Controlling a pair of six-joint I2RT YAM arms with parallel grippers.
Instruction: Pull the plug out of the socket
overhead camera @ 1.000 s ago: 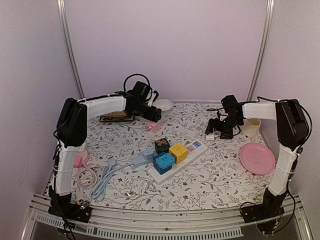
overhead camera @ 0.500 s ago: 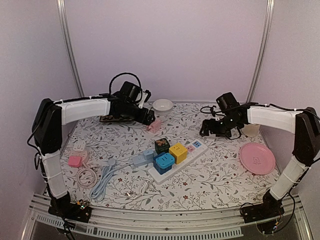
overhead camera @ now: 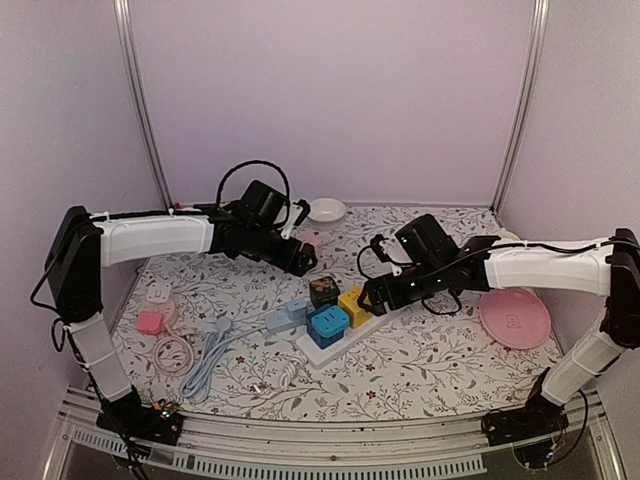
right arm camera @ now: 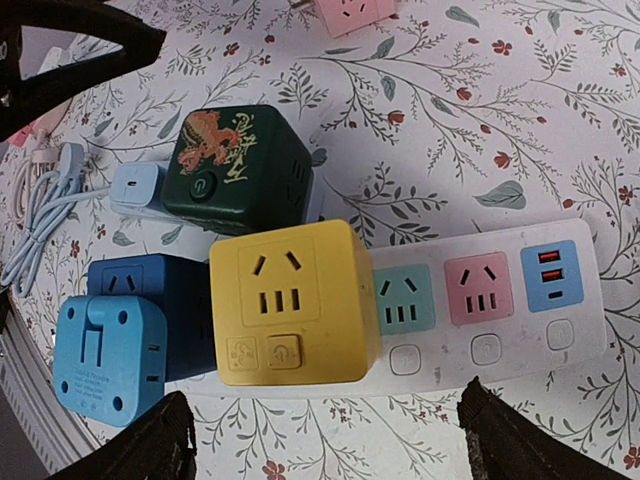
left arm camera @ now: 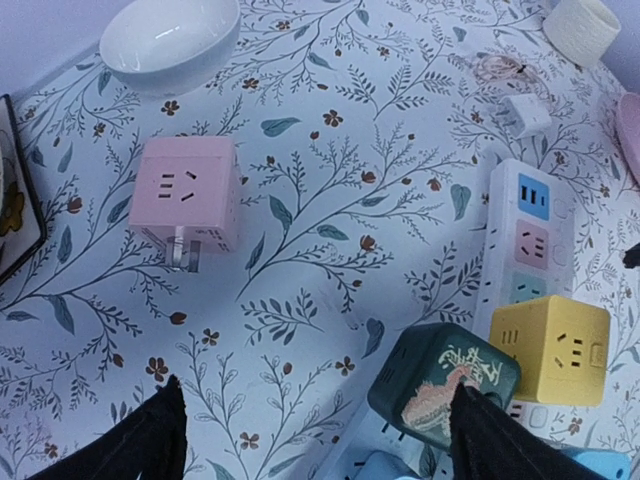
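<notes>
On the flowered worktop (overhead camera: pixel 430 365), top external view: a white power strip (overhead camera: pixel 352 338) lay diagonally at centre. Its left end carried two cubes: the yellow cube plug (overhead camera: pixel 355 303) and a blue cube; a dark green cube (overhead camera: pixel 323 291) sat behind them on a separate light-blue strip. The right gripper (overhead camera: pixel 374 300) hung just right of the yellow cube plug, over the strip. The left gripper (overhead camera: pixel 303 262) hung farther back, near a loose pink cube (overhead camera: pixel 310 241). Also entered: white bowl (overhead camera: pixel 326 211) at the far edge, pink plate (overhead camera: pixel 514 316) at right, coiled cable (overhead camera: pixel 175 352) at near left.

Left wrist view: the left gripper (left arm camera: pixel 320 445) stood spread wide and empty, with mostly patterned cloth between its tips. The pink cube (left arm camera: pixel 186 195) lay unplugged at far left. The dark green cube (left arm camera: pixel 445 385) and yellow cube plug (left arm camera: pixel 550 348) sat on separate strips at right.

Right wrist view: the right gripper (right arm camera: pixel 330 440) was likewise wide apart and held nothing. The yellow cube plug (right arm camera: pixel 290 305) sat seated in the power strip (right arm camera: pixel 480 300), roughly centred ahead of the fingers (right arm camera: pixel 140 445). By that framing it was judged the plug to be pulled. The dark green cube (right arm camera: pixel 238 170) and blue cube (right arm camera: pixel 125 335) stood just beside it.

Hazards, as judged:
- The strip appeared unfastened, so a pull could lift it whole unless the other gripper pinned it.
- A finger could catch the crowding neighbour cubes, which left little room on the left side.
- The broad, smooth cube could slip from a shallow or off-centre grip.
</notes>
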